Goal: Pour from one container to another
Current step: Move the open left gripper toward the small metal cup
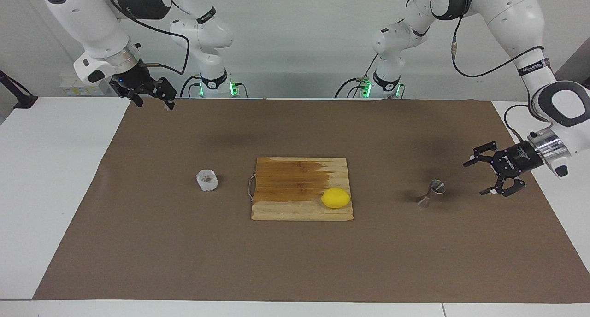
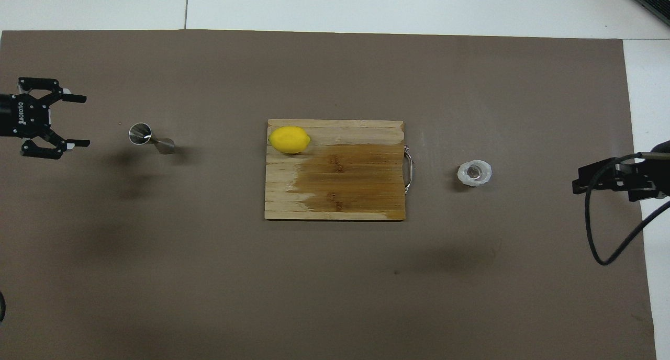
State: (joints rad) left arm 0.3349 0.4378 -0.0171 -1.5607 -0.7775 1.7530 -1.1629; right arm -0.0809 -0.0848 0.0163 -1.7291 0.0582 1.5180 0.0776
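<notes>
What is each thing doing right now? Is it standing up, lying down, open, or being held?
plastic cup: upright on the brown mat, something brownish inside, not held.
jigger: standing on the mat, leaning in this view, not held.
lemon: lying on a corner of the board.
cutting board: flat, partly dark-stained.
left gripper: jaws open, empty, beside the jigger, not touching.
right gripper: jaws open, empty, waiting, raised over the mat's edge.
</notes>
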